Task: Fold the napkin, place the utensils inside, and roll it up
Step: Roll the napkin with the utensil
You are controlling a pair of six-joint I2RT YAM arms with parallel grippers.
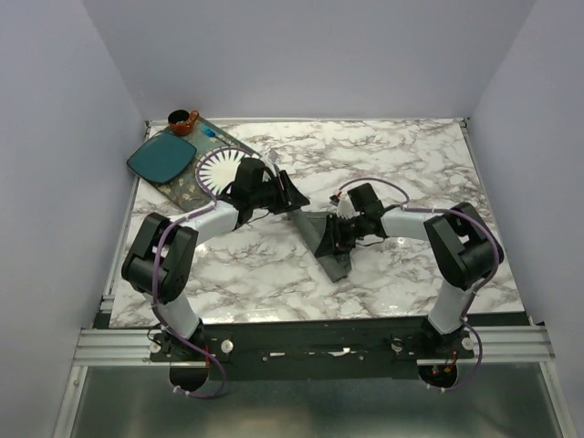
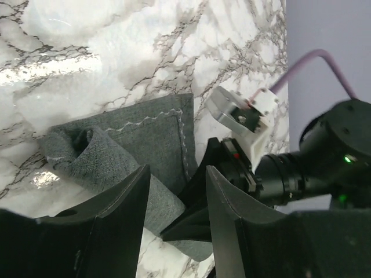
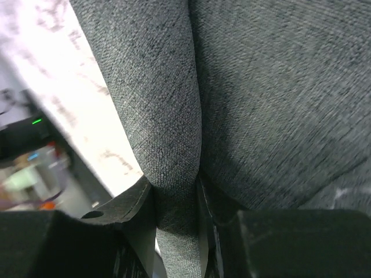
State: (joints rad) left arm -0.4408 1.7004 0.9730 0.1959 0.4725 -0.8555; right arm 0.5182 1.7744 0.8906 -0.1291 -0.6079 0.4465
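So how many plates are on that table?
2: a teal square plate near the far left corner, and a white ribbed plate just right of it, partly covered by the left arm. More could be hidden under the arms.

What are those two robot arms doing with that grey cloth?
They are working on the dark grey napkin in the middle of the marble table. The right end effector is pinched shut on a rolled-up fold of it. The left end effector is open just above another part of the napkin, gripping nothing. The cloth looks partly rolled, not finished. No utensils show on the cloth; some may be hidden inside.
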